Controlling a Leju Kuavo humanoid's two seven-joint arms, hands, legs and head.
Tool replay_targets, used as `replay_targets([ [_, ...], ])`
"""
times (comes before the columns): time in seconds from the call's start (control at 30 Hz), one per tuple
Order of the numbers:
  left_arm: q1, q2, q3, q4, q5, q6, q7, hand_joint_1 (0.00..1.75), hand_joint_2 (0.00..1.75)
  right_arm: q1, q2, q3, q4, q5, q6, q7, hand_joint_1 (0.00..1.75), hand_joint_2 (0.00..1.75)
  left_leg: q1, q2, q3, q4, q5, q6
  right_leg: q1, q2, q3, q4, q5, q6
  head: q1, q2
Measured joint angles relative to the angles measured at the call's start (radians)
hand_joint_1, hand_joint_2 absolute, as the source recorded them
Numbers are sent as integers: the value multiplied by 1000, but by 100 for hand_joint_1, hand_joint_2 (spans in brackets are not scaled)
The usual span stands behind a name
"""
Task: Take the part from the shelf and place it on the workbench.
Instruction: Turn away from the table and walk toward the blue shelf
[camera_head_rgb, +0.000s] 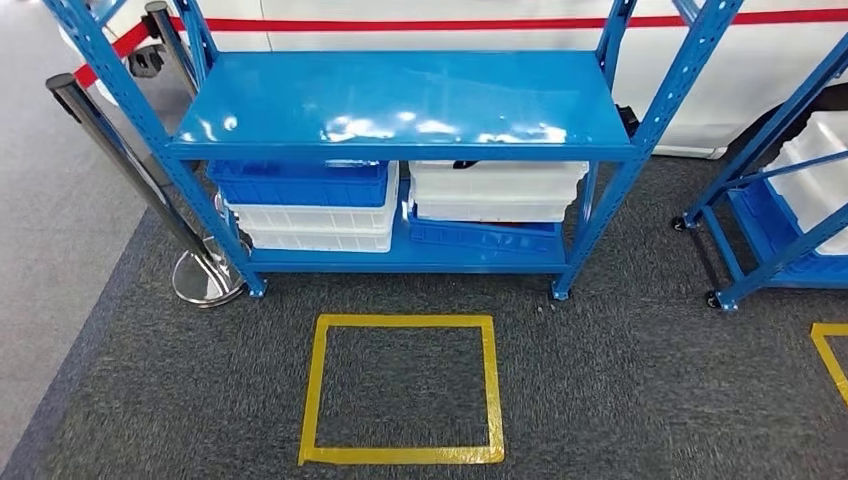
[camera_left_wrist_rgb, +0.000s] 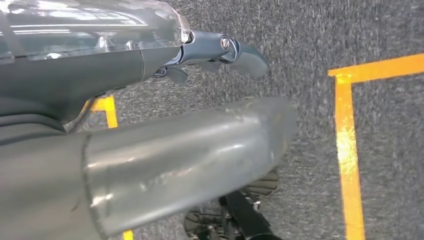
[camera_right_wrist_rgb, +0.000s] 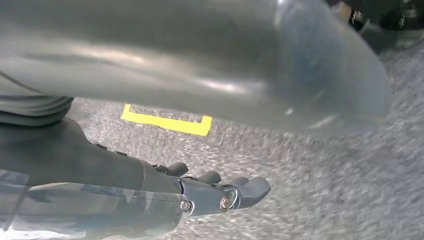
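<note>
blue shelf (camera_head_rgb: 405, 100): two tiers | bins: about five, stacked | left hand (camera_left_wrist_rgb: 220, 52), right hand (camera_right_wrist_rgb: 220, 192): fingers apart, holding nothing

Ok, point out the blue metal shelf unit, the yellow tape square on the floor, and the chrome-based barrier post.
blue metal shelf unit (camera_head_rgb: 400, 95), head view, on its bare glossy top board.
yellow tape square (camera_head_rgb: 400, 454), head view, on its near strip on the carpet.
chrome-based barrier post (camera_head_rgb: 203, 277), head view, on its round shiny base.
</note>
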Motion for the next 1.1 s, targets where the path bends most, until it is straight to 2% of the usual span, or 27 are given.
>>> replay_targets([
  [0.03, 0, 0, 1, 0, 0, 0, 0, 0, 0, -1, 0, 0, 0, 0, 0, 0, 0, 0, 1, -1, 12, -6, -4, 5, -1, 1, -26, 46, -16, 4, 2, 0],
  [0.13, -1, 0, 4, 0, 0, 0, 0, 0, 0, -1, 0, 0, 0, 0, 0, 0, 0, 0, 0, -2, 34, -8, -24, 11, -2, 3, -150, 204, -86, 14, 5, 0],
  [0.17, 0, 0, 5, 0, 0, 0, 0, 0, 0, 0, -1, 0, 0, 0, 0, 0, 0, 0, 0, -3, 45, -8, -33, 10, -2, 3, -178, 221, -87, 16, 5, 0],
  [0.2, 2, 0, 6, 0, 0, 0, 0, 0, 0, 2, -1, -1, 0, 0, 0, 0, 0, 0, 1, -5, 57, -8, -43, 8, -2, 3, -191, 207, -68, 16, 6, 0],
  [0.23, 3, -1, 6, 0, 1, 0, 1, 0, 0, 4, -2, -1, 0, 0, 0, 0, 0, 0, 1, -7, 72, -8, -53, 5, -2, 3, -187, 162, -27, 14, 6, 0],
  [0.27, 5, -1, 7, 0, 1, 0, 1, 0, 0, 7, -2, -1, 0, 0, 0, 0, 0, 0, 1, -8, 85, -9, -64, 1, -2, 3, -176, 98, 30, 11, 7, 0],
  [0.33, 4, -2, 9, 0, 1, 0, 2, 0, 0, 10, -2, -2, 0, 0, 1, 0, 0, 0, -1, -11, 102, -5, -86, -10, 3, 3, -161, 2, 101, 0, 8, 0],
  [0.37, 3, -2, 10, 0, 1, 0, 3, 0, 0, 10, -2, -3, 0, 0, 1, 0, 0, 0, -2, -11, 108, -4, -94, -17, 5, 3, -159, -19, 114, -8, 8, 0],
  [0.47, -1, -3, 12, 0, 0, 0, 8, 0, 0, 6, -1, -3, 0, 0, 1, 0, 0, 0, -3, -9, 122, 15, -100, -34, 3, 5, -138, -30, 102, -31, 7, 0],
  [0.5, -2, -4, 12, 0, 0, 0, 8, 0, 0, 7, -1, -3, 0, 0, 1, 0, 0, 0, -2, -6, 110, 46, -101, -38, 1, 4, -124, -35, 97, -38, 6, 0],
  [0.53, -3, -5, 12, 0, -1, 0, 9, 0, 0, 7, -1, -4, 0, 0, 1, 0, 0, 0, 0, -4, 84, 95, -108, -43, -1, 3, -110, -39, 91, -43, 4, 0],
  [0.6, -4, -6, 12, 0, -1, 0, 10, 0, 0, 7, -1, -6, 0, 1, 1, 0, 0, 0, 4, 0, 2, 220, -148, -52, -1, 3, -90, -42, 74, -47, 0, 0],
  [0.63, -3, -5, 12, 0, -1, 1, 10, 0, 0, 7, -1, -7, 0, 1, 1, 0, 0, 0, 6, 0, -39, 266, -175, -56, -1, 4, -80, -43, 64, -47, 0, 0],
  [0.67, -2, -5, 12, 0, -1, 1, 10, 0, 0, 7, -1, -9, 0, 1, 1, 0, 0, 0, 8, 0, -70, 286, -193, -58, -1, 5, -66, -43, 53, -46, -1, 0],
  [0.7, 0, -5, 12, 0, -1, 1, 11, 0, 0, 7, -1, -10, 0, 1, 1, 0, 0, 0, 9, 0, -87, 277, -193, -58, -1, 5, -51, -43, 42, -45, -1, 0],
  [0.73, 1, -5, 13, 0, -1, 1, 11, 0, 0, 8, -1, -11, 0, 1, 1, 0, 0, 0, 10, 1, -91, 239, -169, -56, -2, 5, -34, -43, 29, -43, -1, 0],
  [0.8, 5, -5, 13, 0, -1, 1, 11, 0, 0, 9, -1, -11, 0, 2, 1, 0, 0, 0, 9, 3, -85, 127, -60, -48, -1, 5, -4, -42, 4, -37, -1, 0],
  [0.83, 7, -5, 13, 0, -1, 1, 11, 0, 0, 8, 0, -11, 0, 2, 2, 0, 0, 0, 6, 5, -82, 85, -16, -42, 0, 6, 6, -42, -7, -32, -1, 0],
  [0.87, 8, -5, 13, 0, -1, 1, 11, 0, 0, 7, 0, -11, 1, 2, 2, 0, 0, 0, 3, 7, -80, 62, 13, -35, 0, 7, 13, -45, -15, -25, -1, 0],
  [0.9, 8, -5, 13, 0, -1, 1, 11, 0, 0, 6, 0, -11, 1, 2, 2, 1, 0, 0, 0, 7, -78, 54, 19, -27, 1, 8, 19, -45, -18, -17, -1, 0],
  [0.93, 7, -5, 13, 0, -1, 1, 11, 0, 0, 4, 0, -11, 1, 2, 2, 1, 0, 0, 0, 5, -68, 48, 13, -19, 2, 9, 24, -45, -16, -9, -1, 0],
  [1.0, 5, -5, 14, 0, -1, 1, 11, 0, 0, 2, -1, -11, 1, 2, 2, 1, 0, 0, 3, 1, -41, 31, 8, -4, 1, 7, 21, -8, -10, 1, 1, 0],
  [1.03, 4, -5, 14, 0, -1, 1, 11, 0, 0, 1, -1, -11, 1, 2, 2, 1, 0, 0, 4, 0, -26, 24, 4, 3, 0, 7, 0, 34, -16, 4, 3, 0],
  [1.1, 3, -5, 14, 0, -1, 1, 11, 0, 0, -1, -1, -11, 1, 2, 6, 1, 0, 0, 3, 0, -4, 16, -10, 12, -1, 6, -77, 145, -58, 8, 6, 0],
])
